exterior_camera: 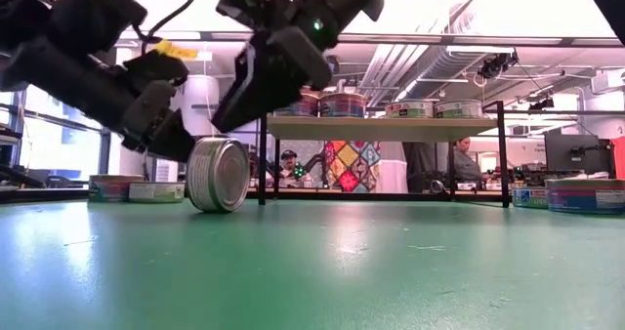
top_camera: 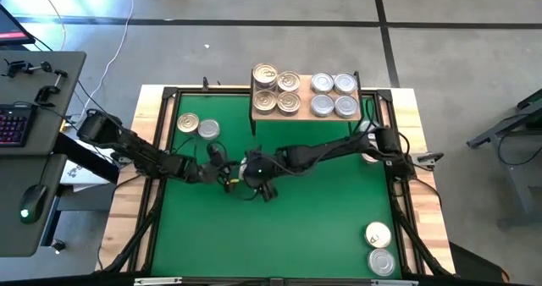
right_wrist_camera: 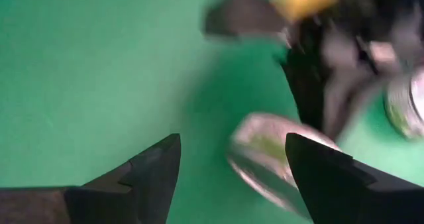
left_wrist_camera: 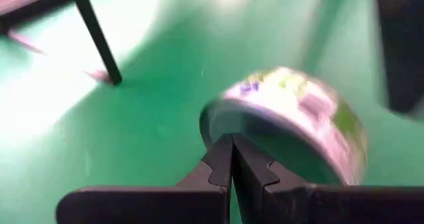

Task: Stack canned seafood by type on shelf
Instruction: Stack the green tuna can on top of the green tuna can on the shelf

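On the bench [top_camera: 288,227], the shelf [top_camera: 356,112] already carries gold-lidded tins [top_camera: 277,90] and silver-lidded tins [top_camera: 333,95]. Mid-mat, a loose can [exterior_camera: 218,175] stands on its edge, free to roll. The left claw [exterior_camera: 174,141], fully closed and empty, sits just behind it; the right claw [exterior_camera: 244,101] hangs over it, wide open and empty. A nudge could send it rolling away or tip it flat. Its lid is ribbed silver, with a printed label around the side.
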Robot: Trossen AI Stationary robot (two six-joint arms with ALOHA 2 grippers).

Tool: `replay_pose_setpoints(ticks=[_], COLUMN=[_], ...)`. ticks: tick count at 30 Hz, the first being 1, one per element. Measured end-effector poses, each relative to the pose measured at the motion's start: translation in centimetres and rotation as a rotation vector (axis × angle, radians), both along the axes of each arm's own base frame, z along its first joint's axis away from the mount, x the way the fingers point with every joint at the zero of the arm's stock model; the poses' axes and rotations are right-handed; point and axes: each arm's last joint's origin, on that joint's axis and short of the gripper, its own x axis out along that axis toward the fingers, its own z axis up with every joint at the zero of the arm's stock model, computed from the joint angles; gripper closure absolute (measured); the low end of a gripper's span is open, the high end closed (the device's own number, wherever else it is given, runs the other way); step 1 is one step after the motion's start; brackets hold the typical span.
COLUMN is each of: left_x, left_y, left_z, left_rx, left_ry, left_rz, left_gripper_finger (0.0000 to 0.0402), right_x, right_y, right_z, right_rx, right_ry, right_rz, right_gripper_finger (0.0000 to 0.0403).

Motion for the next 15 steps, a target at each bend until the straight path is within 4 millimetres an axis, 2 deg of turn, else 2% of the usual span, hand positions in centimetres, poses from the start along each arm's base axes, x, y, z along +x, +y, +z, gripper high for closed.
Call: replay_pose_setpoints(ticks=[3, 6, 10, 15], left_x=[0.2, 0.4, 0.5, 0.7], left_y=[0.2, 0.5, 0.8, 1.4], left_z=[0.2, 0.3, 0.4, 0.3], left_rx=[0.028, 0.035, 0.04, 0.056], left_ry=[-0.012, -0.009, 0.001, 0.027], left_rz=[-0.011, -0.035, -0.072, -0.113], left_gripper_finger=[0.0401, 0.0402, 0.0401, 0.0401], right_x=[0.0, -0.1, -0.3, -0.2], right_y=[0.9, 1.2, 0.1, -1.9], right_z=[0.1, 0.1, -0.2, -0.2], right_rx=[-0.024, -0.119, -0.253, -0.259], right_ry=[-0.024, -0.022, 0.021, 0.035], right_rz=[0.021, 0.004, -0.041, -0.064], right_gripper_finger=[0.0136, 0.0136, 0.0136, 0.0136])
